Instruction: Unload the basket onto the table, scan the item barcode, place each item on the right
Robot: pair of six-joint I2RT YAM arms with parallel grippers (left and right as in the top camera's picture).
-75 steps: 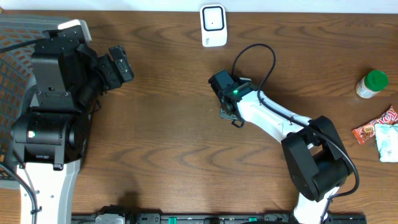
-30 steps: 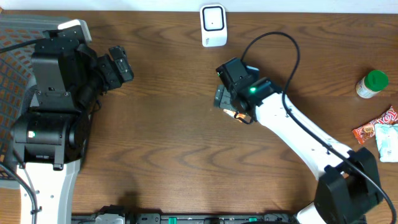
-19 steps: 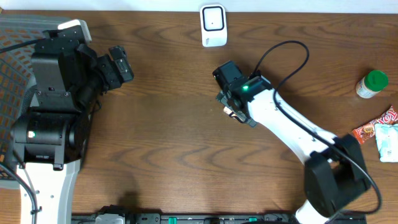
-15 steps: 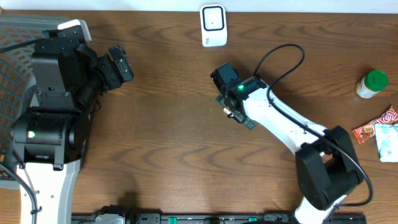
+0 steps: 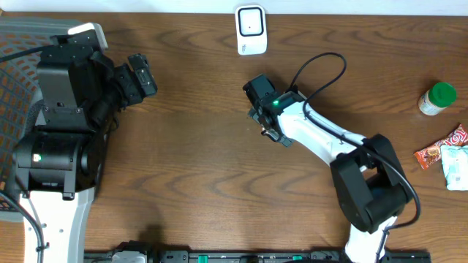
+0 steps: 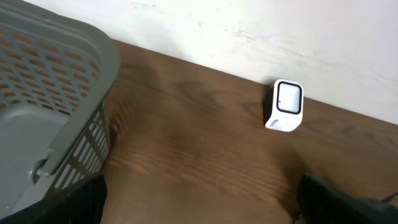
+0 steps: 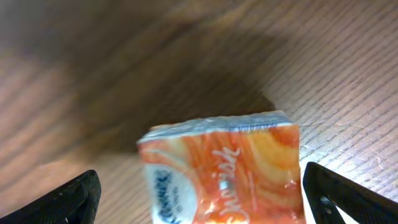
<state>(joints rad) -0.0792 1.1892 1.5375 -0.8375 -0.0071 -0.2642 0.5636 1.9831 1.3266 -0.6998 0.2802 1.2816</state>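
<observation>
Right gripper point(image 7: 202, 200) is wide open just above the orange tissue pack point(image 7: 224, 165) lying on the table point(image 5: 183, 168), so I'd centre up, pinch its sides and keep its flat faces clear for the white scanner point(image 5: 251, 29).

The table point(image 5: 190, 146) is seen to be of brown wood with a bold grain and a smooth, faintly satin finish. The orange packet point(image 7: 224, 168) is wrapped in glossy, crinkled plastic film. The basket point(image 6: 43, 81) is moulded in matt grey perforated plastic, and the scanner point(image 6: 284, 106) is cased in smooth white plastic.
</observation>
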